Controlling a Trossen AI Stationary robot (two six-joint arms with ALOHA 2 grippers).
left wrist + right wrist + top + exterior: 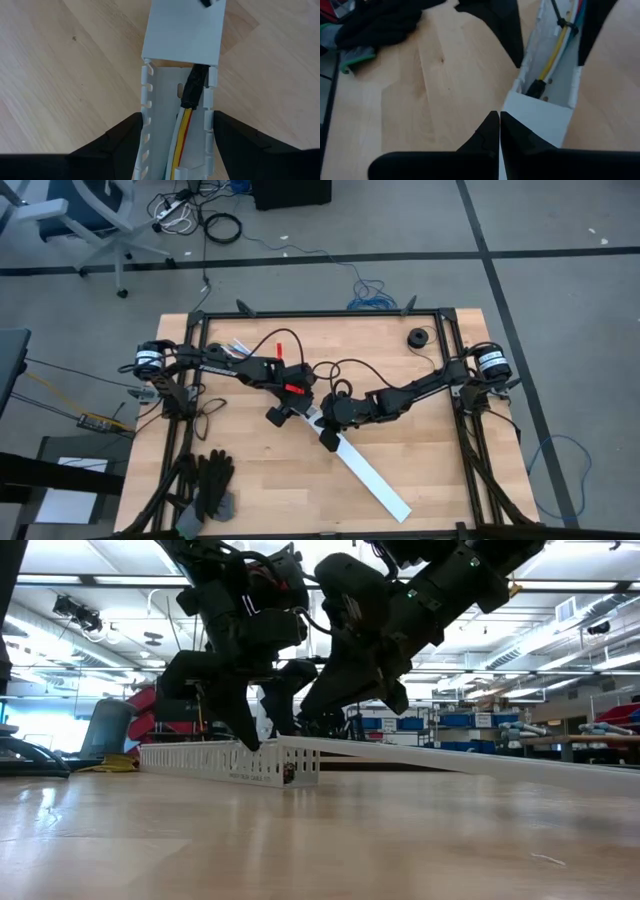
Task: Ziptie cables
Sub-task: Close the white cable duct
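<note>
A long white slotted channel [372,480] lies slantwise on the wooden table. In it run the cables [182,132], yellow, white and red, with a dark plug end [194,87]. A flat white cover [182,30] runs on past the channel's end by the plug. My left gripper [177,150] straddles the open channel and is shut on the channel's two walls. My right gripper [499,116] is shut, its tips at the cover's end [535,117]. A black tie [563,22] wraps the cables farther along. My left gripper clamps the channel's two slotted side walls [146,125] between its fingers, just short of the cover's end. The fingers slant down from above and lie across the channel, which rests on the table. My right gripper has its shut fingertips at the cover's long edge [507,107], close to the cover's end, slanting down toward it. Whether they bear on the cover I cannot tell.
Black gloves [212,478] lie at the table's near left. A small black roll [415,338] sits at the far right. The black frame rails [320,313] run along the table's edges. Bare wood lies to the channel's right and left.
</note>
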